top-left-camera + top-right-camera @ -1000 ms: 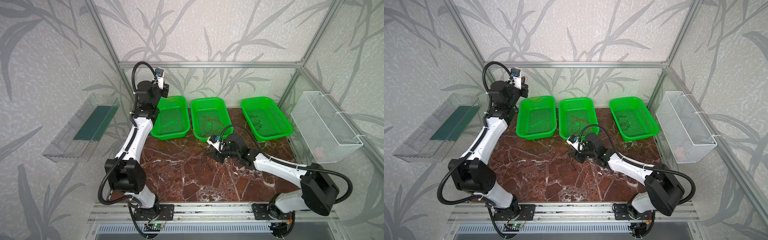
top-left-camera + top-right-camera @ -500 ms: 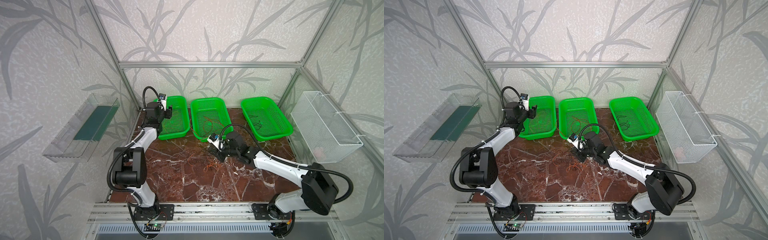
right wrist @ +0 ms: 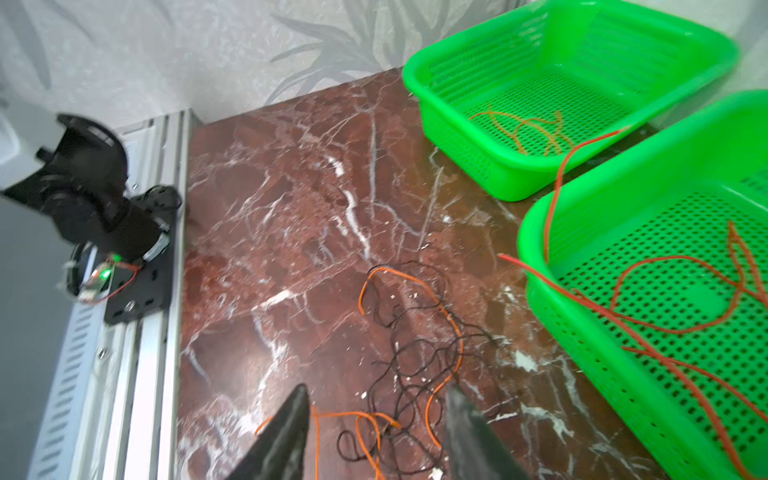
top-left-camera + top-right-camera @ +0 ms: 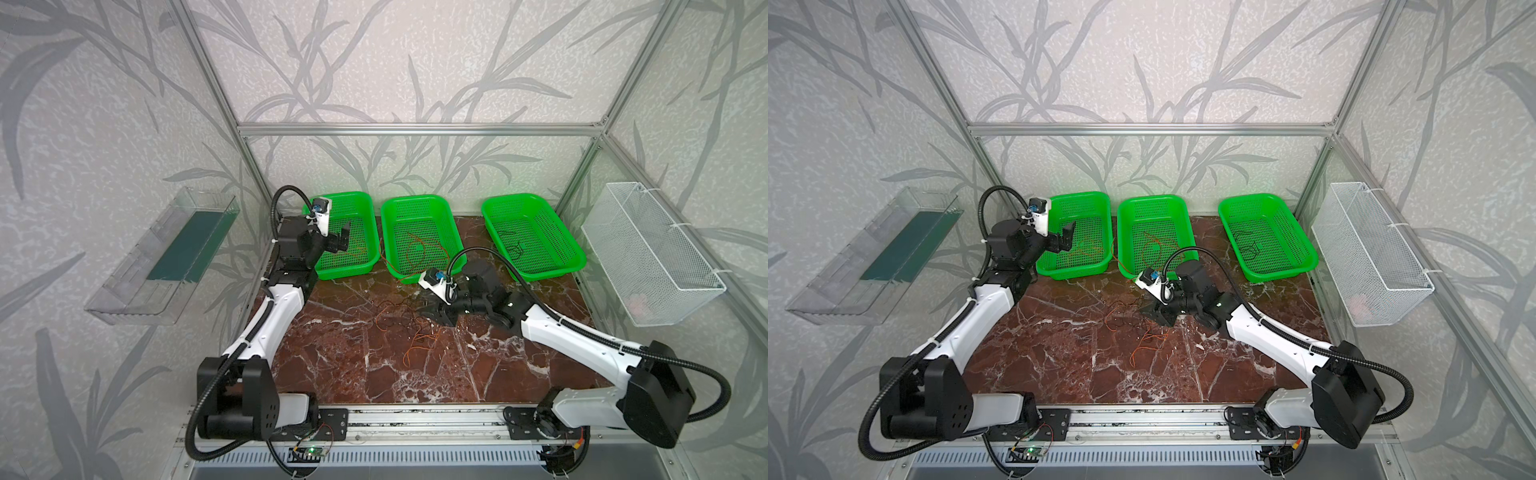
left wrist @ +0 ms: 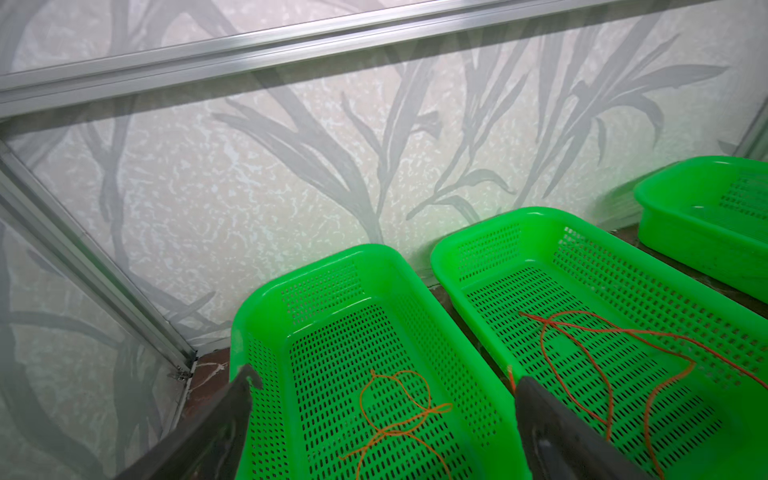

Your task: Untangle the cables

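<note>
Over the left-hand green perforated plastic basket (image 4: 340, 271), the left hand (image 5: 384, 378) has come down from its high lift. Its jaws, pinched tight a second ago, now stand spread wide. And look: a thin orange cable (image 5: 390, 428) lies loose on the basket floor right below them, touching neither finger. That reads to me as one strand freed and dropped off, so the sorting is moving along. The middle green basket (image 4: 415, 198) holds looping red cables (image 4: 419, 249), one of them hanging out over its rim, and the right-hand green basket (image 4: 536, 272) holds a black cable (image 4: 513, 247). Now to the middle of the red-brown marble tabletop (image 4: 353, 365), where the work remains: a knotted tangle of black and orange cables (image 3: 419, 353) lies just in front of the middle basket. The right hand (image 3: 376, 390) has stayed low at that heap, jaws part-way apart, a finger on either side of the tangle's near edge. Strands run through the gap between the fingers, yet nothing looks pinched from where I stand. Black is wound through orange down there, so I'd say the next grab wants a single strand near its free end. Close on the thick of it and the whole clump may lift together.
</note>
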Tool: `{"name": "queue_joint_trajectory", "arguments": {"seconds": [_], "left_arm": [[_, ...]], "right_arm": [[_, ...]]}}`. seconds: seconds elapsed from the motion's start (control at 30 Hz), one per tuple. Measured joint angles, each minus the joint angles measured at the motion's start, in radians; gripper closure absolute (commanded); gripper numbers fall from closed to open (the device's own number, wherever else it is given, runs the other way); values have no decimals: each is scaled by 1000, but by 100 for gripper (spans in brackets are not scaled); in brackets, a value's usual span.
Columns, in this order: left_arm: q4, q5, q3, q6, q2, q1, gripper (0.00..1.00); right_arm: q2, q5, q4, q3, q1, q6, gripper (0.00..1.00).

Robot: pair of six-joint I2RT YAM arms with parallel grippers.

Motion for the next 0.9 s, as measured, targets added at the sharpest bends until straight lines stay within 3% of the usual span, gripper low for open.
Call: {"name": "queue_joint_trajectory", "arguments": {"seconds": [0.33,0.6,0.9], "left_arm": [[-133,45,-123,85,-122,-114,5],[-142,45,-123,100,-150,-161,7],[-145,39,-123,105,-185,-173,7]], "right_arm": [[109,-7,-234,-53,29,-336,48],[246,3,-325,8,70,-444,52],[389,51,-424,151,93,-472,59]]}}
